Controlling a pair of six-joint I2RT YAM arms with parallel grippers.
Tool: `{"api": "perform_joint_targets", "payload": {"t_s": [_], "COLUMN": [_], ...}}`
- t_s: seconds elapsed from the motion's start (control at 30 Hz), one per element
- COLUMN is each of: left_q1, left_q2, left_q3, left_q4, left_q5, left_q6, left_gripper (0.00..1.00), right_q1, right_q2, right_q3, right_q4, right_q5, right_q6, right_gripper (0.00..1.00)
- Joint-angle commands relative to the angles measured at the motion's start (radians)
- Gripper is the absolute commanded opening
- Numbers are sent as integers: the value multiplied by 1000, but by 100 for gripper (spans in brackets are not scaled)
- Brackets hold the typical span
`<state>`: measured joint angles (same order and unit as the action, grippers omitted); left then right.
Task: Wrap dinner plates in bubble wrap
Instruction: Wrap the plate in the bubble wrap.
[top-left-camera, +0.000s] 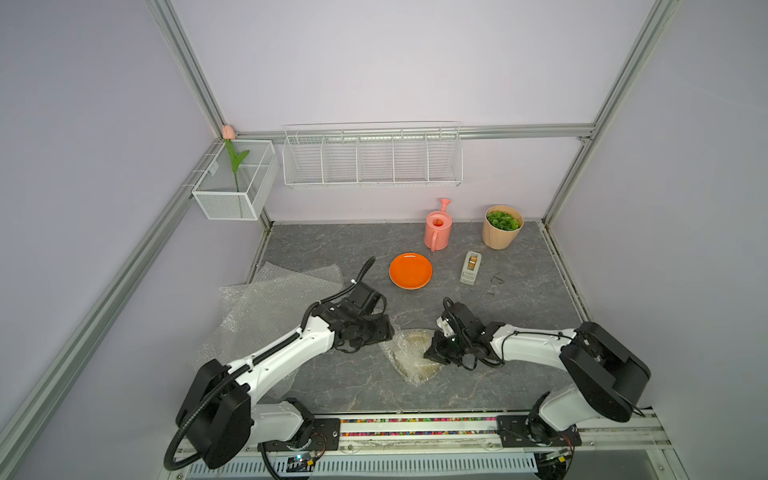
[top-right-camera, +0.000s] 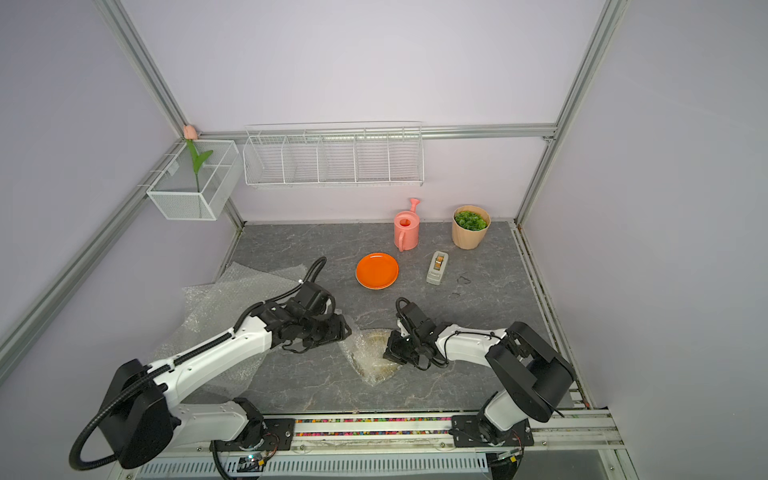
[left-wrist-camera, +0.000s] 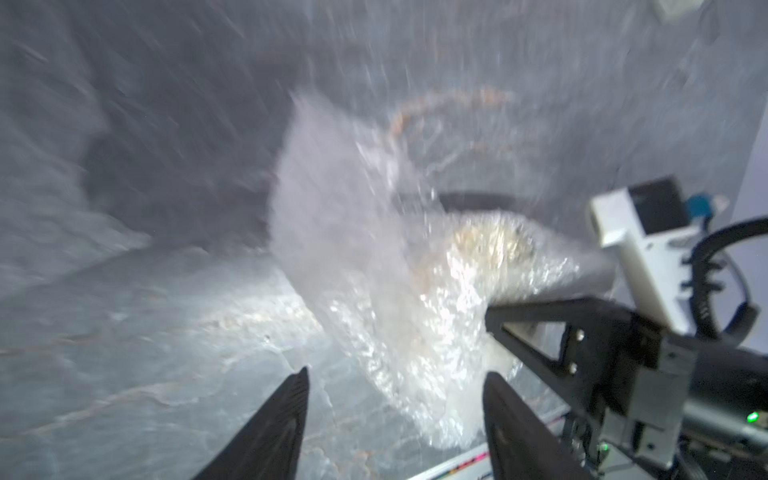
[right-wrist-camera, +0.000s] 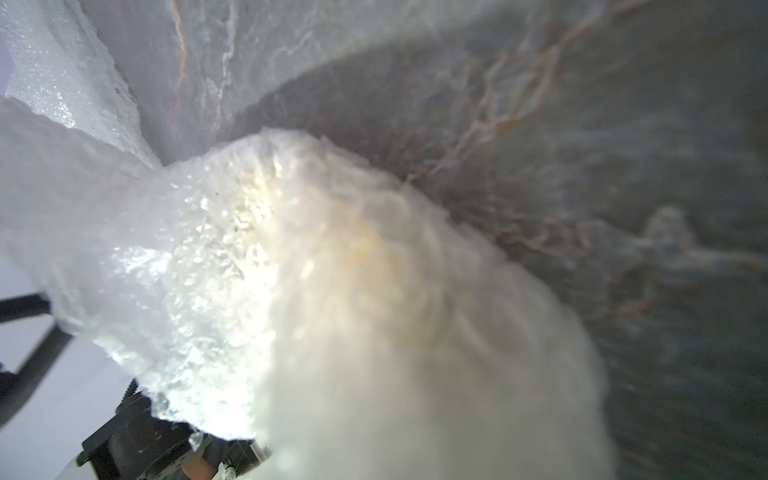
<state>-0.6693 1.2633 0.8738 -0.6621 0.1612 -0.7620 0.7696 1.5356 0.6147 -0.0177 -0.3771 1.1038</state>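
Your left end effector (left-wrist-camera: 397, 372) stands apart beside the bubble wrap (top-left-camera: 405, 366) bundled over a plate (top-left-camera: 417, 341) near the tabletop's (top-left-camera: 519, 324) front edge, while your right end effector (top-left-camera: 433, 354) is clamped on that wrap.

Wrapped plate (top-left-camera: 415, 343): its pattern is unreadable to me through the bubble wrap (right-wrist-camera: 199, 266). My right gripper (top-left-camera: 434, 353): fingertips buried under that wrap in its wrist view. Left wrist view is smeared; my left fingers (left-wrist-camera: 278, 419) run off its edge.
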Motion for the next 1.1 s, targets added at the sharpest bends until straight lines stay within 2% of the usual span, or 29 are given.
{"api": "perform_joint_targets", "payload": {"t_s": [0.0,0.13,0.4,0.5,0.63,0.67,0.9,1.07], "left_q1": [97,195,211,211,212,213,217,188], "left_q2": [1,92,337,377,380,381,482,519], "left_q3": [46,132,227,248,261,271,452,577], "left_q4": [-40,-87,-39,-27,-17,-23,-100,-171], "left_q5": [-26,63,173,182,170,158,177,259], "left_q6": [107,186,281,284,282,285,349,371], "left_gripper": [73,74,68,47,4,0,0,0], "right_q1": [13,15,19,19,25,31,104,105], "right_q2": [34,31,29,29,29,28,65,112], "right_q3": [-40,-28,-15,-15,-15,-12,37,41], "right_q4": [-87,-83,-99,-100,-98,-99,-53,25], "right_q5": [46,33,42,47,47,45,-5,-2], "right_q6": [35,35,25,24,28,31,70,116], "right_gripper": [7,7,7,7,7,7,7,7]}}
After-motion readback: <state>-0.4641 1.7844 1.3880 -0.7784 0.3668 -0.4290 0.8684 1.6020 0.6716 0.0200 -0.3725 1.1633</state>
